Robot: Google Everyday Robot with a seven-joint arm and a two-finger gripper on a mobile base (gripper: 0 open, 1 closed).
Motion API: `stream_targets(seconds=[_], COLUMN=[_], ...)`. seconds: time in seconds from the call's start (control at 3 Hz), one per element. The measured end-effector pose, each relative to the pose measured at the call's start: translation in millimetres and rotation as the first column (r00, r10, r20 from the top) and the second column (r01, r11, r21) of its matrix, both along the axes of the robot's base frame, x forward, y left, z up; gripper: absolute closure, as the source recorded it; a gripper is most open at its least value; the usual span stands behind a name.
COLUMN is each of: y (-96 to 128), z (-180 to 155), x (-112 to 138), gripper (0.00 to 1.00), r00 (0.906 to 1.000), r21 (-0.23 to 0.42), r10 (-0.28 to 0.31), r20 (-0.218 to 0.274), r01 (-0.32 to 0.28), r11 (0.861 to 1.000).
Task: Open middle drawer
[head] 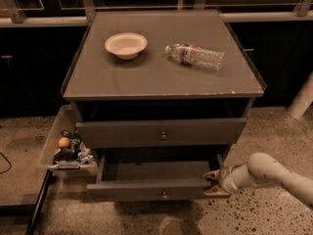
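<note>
You had the gripper (213, 182) at 4 o'clock from the cabinet (161, 77), right at the right end of the middle drawer (146, 188) front, fingers spread apart above and below that edge. The middle drawer stood pulled out toward 6 o'clock, its grey interior showing. Speckled floor (122, 219) lay at 6 o'clock; a clear bin (51, 141) crowded the 9 o'clock edge.
</note>
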State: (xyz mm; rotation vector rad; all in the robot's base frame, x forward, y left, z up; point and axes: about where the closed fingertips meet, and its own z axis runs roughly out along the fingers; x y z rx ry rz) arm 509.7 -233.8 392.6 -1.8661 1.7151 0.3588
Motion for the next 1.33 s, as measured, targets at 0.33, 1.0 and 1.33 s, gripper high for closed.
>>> stream_targets(seconds=[0.33,1.0,1.33], y=[0.2,0.3,0.3], z=[2.4,2.4,2.4], x=[-0.8,-0.8,-0.8], gripper=[0.9,0.62,0.39], r00=[1.0,1.0,1.0], r21=[0.0,0.0,0.0], r10=[0.0,0.0,0.0], r20=[0.0,0.0,0.0], r01=[0.0,0.0,0.0], r11=[1.0,1.0,1.0])
